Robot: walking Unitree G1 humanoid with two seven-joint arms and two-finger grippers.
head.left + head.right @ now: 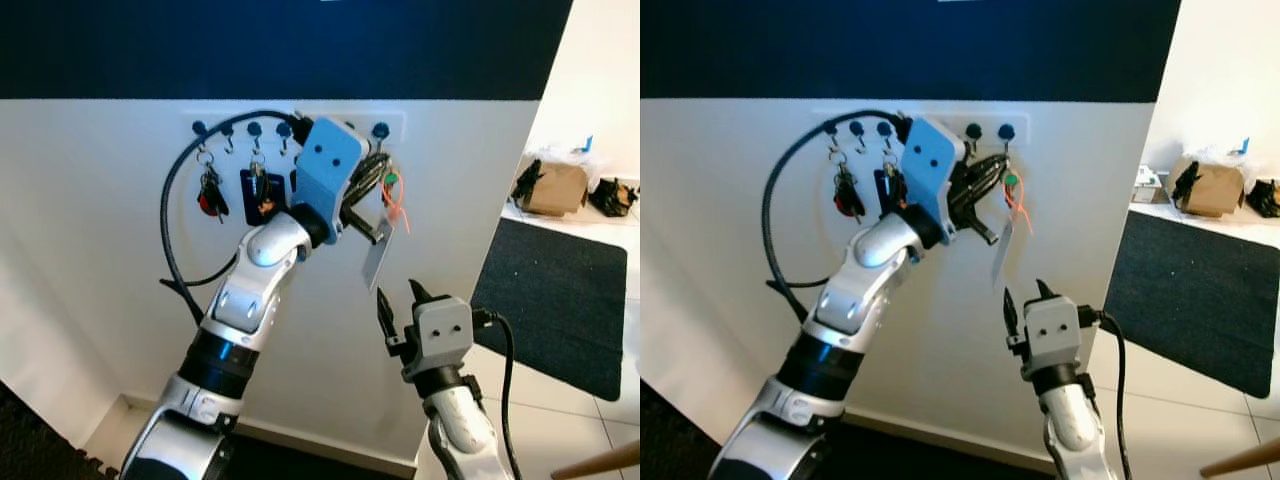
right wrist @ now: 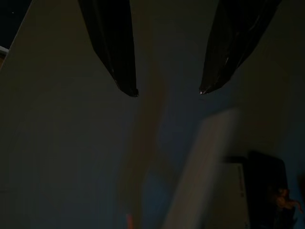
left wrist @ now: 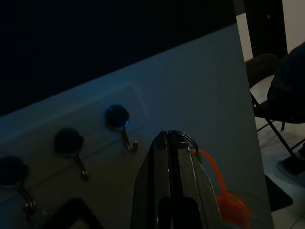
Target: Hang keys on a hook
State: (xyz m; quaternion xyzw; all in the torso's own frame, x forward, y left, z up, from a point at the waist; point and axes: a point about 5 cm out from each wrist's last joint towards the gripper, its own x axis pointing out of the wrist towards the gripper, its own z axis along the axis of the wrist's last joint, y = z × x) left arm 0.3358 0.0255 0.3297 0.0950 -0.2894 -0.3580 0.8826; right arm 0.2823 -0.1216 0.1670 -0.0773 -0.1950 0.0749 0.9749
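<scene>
A: What do the head views show?

B: A white half-wall [image 1: 100, 250] under a dark navy band, carrying a white rail of small dark-knobbed metal hooks [image 1: 228, 132]. The left gripper [image 1: 985, 200] is raised to the rail's right end, its blue-cased wrist just in front of the hooks. It holds a bunch of keys on a wire ring with an orange plastic tie, a green tag and a pale rectangular fob [image 1: 378, 255]; the fob hangs down below the gripper, near the rightmost hook [image 1: 380, 131]. I cannot tell whether the ring is over that hook.

A: Anything else on the rail?

B: On the left, a red-and-black key bunch [image 1: 211, 195] and a dark blue card-shaped tag [image 1: 260, 195] hang from their own hooks. The right gripper [image 1: 399, 305] is lower and nearer, pointing up beneath the fob, fingers apart. Far right, a dark floor mat [image 1: 560, 300] lies on pale tiles, with a brown cardboard box [image 1: 555, 185] beyond it.

A: And the left wrist view?

B: It is dim. The two black fingers [image 3: 164, 162] are pressed together, clamped on the thin wire ring, with the orange tie [image 3: 219, 186] beside them. A hook [image 3: 119, 121] is just beyond the fingertips; two more run away along the rail.

A: The right wrist view?

B: Very dark. Two black fingertips [image 2: 126, 71] stand well apart before the wall, with the pale fob blurred beyond them.
</scene>
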